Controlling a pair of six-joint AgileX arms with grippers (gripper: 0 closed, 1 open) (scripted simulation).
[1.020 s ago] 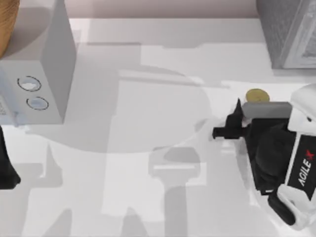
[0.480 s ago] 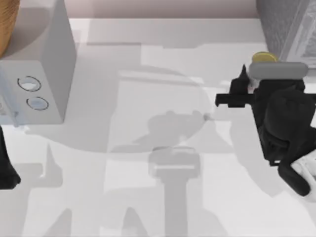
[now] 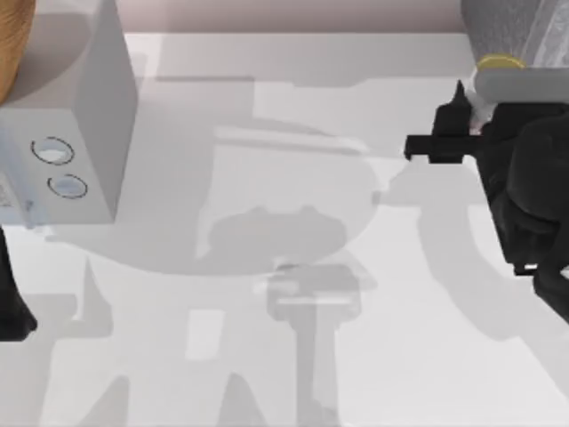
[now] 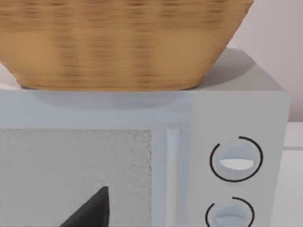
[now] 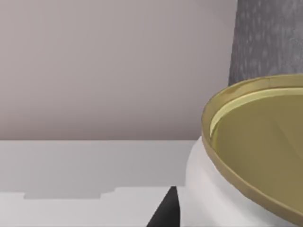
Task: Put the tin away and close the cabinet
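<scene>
One arm is at work: the right gripper [image 3: 480,111] is closed around the small cylindrical tin with the gold-coloured top [image 3: 500,63], holding it raised at the top view's far right, just beside the large dark grey speckled cabinet [image 3: 507,22]. I judge this the carrying step, with stowing and closing not yet done. Next, the tin needs guiding into the cabinet's opening, then releasing. The left arm [image 3: 13,302] sits parked near the smooth pale grey box with two round dials [image 3: 89,133].

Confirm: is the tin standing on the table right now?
No: in the top view the tin is at the cabinet, carried by the right claw.
</scene>
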